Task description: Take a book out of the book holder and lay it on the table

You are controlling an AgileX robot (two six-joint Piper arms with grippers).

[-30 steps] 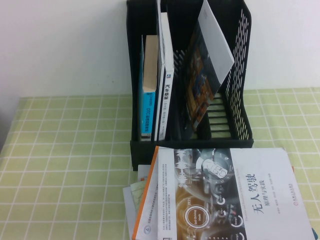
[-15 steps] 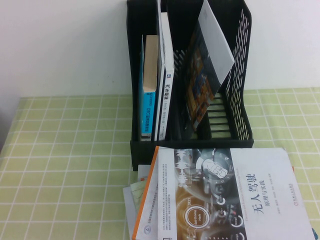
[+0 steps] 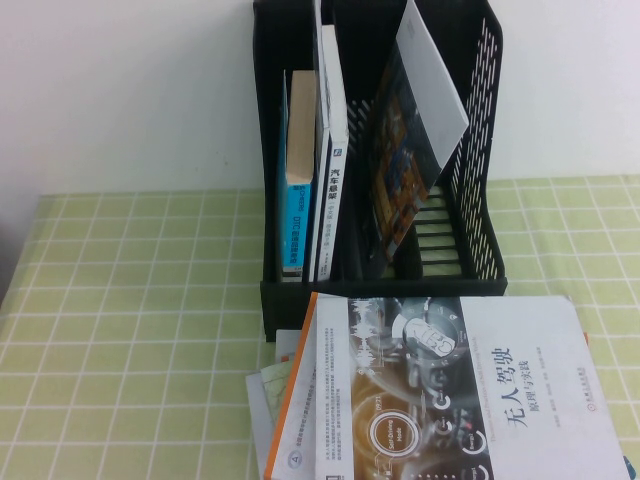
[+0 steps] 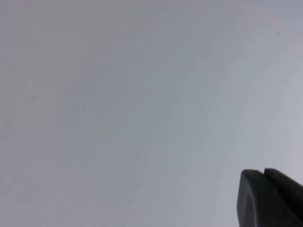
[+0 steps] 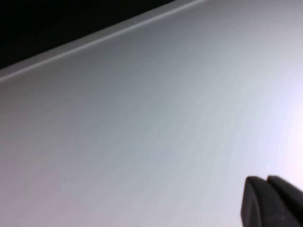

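The black book holder (image 3: 478, 160) stands at the back of the table against the wall. In its left compartment a blue-spined book (image 3: 295, 215) and a white-spined book (image 3: 334, 180) stand upright. In its right compartment a dark-covered book (image 3: 400, 170) leans to the right. A large white and grey book (image 3: 450, 390) lies flat on the table in front of the holder. Neither arm shows in the high view. My left gripper (image 4: 263, 171) is shut and empty, facing a blank grey surface. My right gripper (image 5: 266, 178) is shut and empty, facing a blank pale surface.
Loose papers (image 3: 268, 395) stick out from under the flat book on its left. The table (image 3: 130, 330) has a green checked cloth. A white wall (image 3: 130, 90) stands right behind the holder.
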